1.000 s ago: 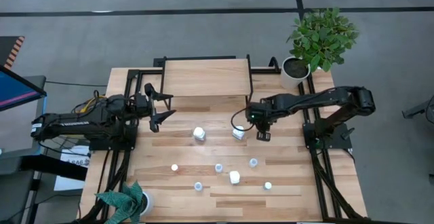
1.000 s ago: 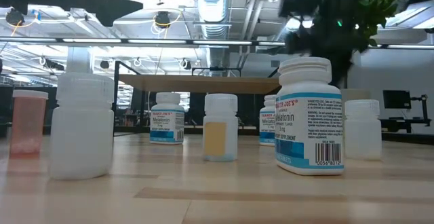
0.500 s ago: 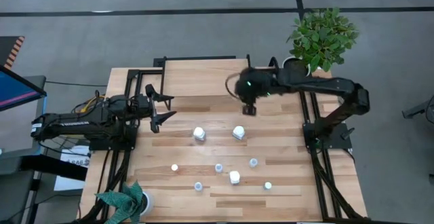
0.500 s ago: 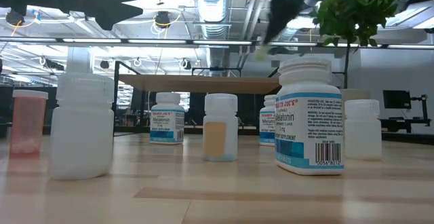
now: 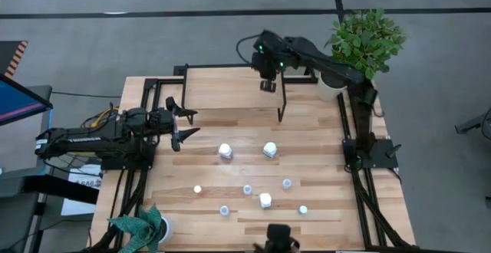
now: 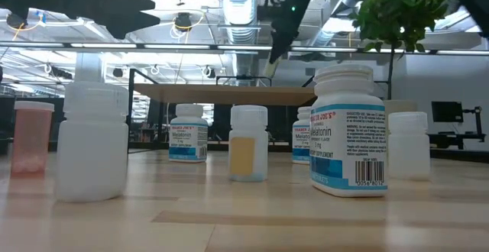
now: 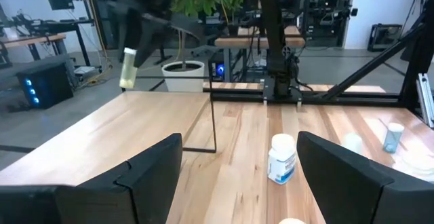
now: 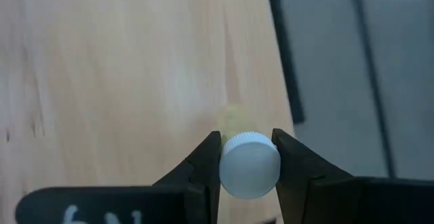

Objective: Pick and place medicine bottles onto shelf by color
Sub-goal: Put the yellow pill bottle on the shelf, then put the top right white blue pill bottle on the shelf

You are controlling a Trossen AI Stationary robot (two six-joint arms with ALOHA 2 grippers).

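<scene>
A: Where is the bottle [image 8: 249, 164] the right gripper [image 5: 268, 82] is carrying?

B: Over the shelf [image 5: 230, 84], near its back right corner. The two fingers [image 8: 203, 161] are pinched on the sides of its white cap, one on each side.

A: Which way does it point?

B: Cap up toward the wrist, long axis running down toward the shelf top. In the right wrist view only the round cap shows, with a hint of yellowish body beneath it. In the left wrist view the same bottle [image 7: 128, 68] hangs upright, pale yellow, above the shelf.

A: And the left gripper [image 5: 184, 121]?

B: It waits to the left of the shelf, just in front of its front left corner, above the table [image 5: 330, 207]. Its fingers are spread wide with nothing between them.

A: What sits in front of the shelf?

B: Loose bottles standing upright on the table. Two white ones are nearest the shelf, one [image 5: 225, 151] toward the middle and one [image 5: 269, 149] nearer the right front leg. Farther from the shelf are smaller ones, including a yellow-labelled bottle [image 5: 197, 188] and another white one [image 5: 265, 200].

A: And the room?

B: A grey floor surrounds the light wood table. A potted plant [image 5: 360, 42] stands right of the shelf, and a second plant [image 5: 142, 226] sits at the table's front left corner. The low view shows pipes and lights overhead.
</scene>
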